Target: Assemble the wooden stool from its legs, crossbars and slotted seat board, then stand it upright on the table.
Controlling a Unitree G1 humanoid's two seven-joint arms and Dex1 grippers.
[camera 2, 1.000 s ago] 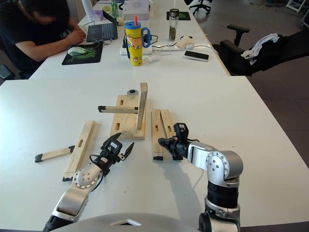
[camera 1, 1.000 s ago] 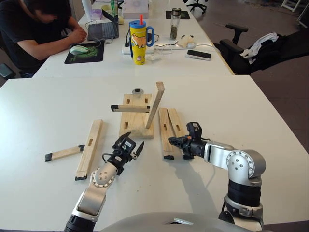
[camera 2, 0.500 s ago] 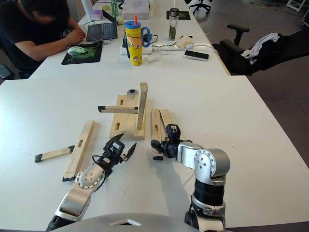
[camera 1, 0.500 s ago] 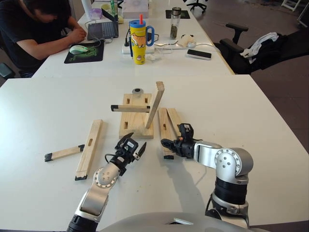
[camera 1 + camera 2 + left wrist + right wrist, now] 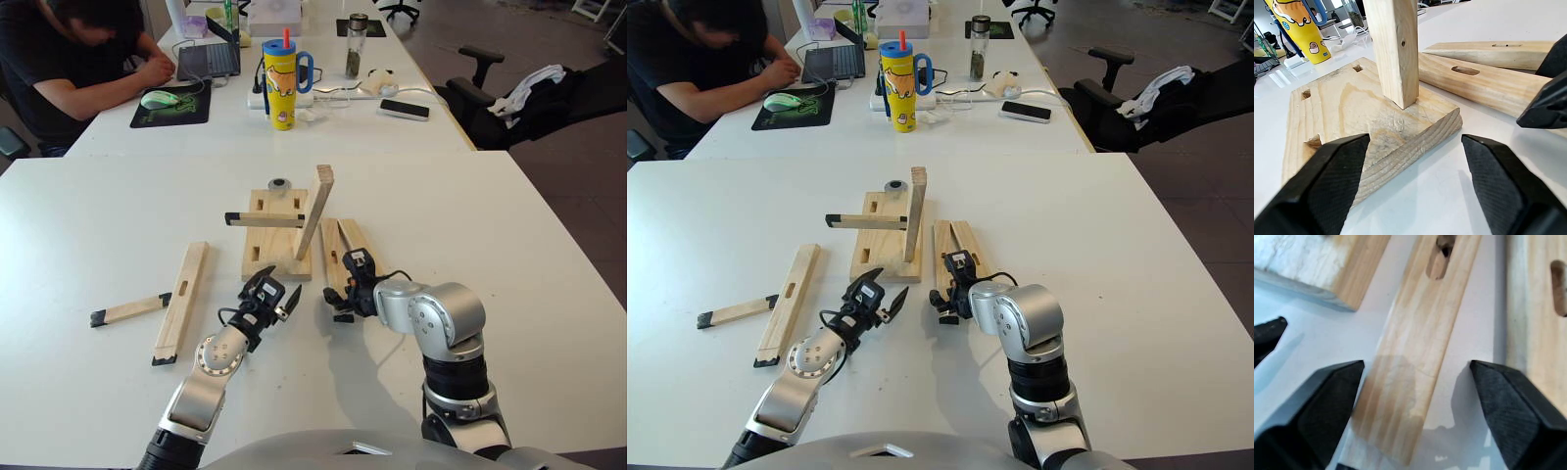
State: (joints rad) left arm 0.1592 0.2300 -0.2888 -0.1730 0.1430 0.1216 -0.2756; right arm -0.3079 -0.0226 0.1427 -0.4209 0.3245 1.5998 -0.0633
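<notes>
Backdrop: white table (image 5: 509,225) carrying the stool parts, and behind it a second table with a yellow mug (image 5: 282,83), a laptop (image 5: 209,61) and a phone (image 5: 404,110).
Seat board (image 5: 274,245): lies flat near the middle of the table with its slots facing up.
Upright leg (image 5: 315,211): stands in the seat board on its right side, leaning slightly.
Crossbar (image 5: 263,219): juts sideways from the upright leg across the board toward the robot's left, ending in a black tip.
Round object (image 5: 279,183): small and grey, at the far edge of the seat board.
Inner loose leg (image 5: 334,257): slotted, flat on the table just to the right of the seat board, with a black-capped near end.
Outer loose leg (image 5: 356,245): slotted, lying beside the inner loose leg on its right.
Left slotted leg (image 5: 183,299): flat on the table, well to the left of the seat board.
Second crossbar (image 5: 129,311): just beside the left slotted leg on its outer side, black tip pointing left.
Left tool (image 5: 275,291): spread wide and holding nothing, low over the table just in front of the seat board's near edge.
Right tool (image 5: 1416,366): spread wide and gripping nothing, with one finger on each side of the inner loose leg's near end and a gap showing on both sides.
</notes>
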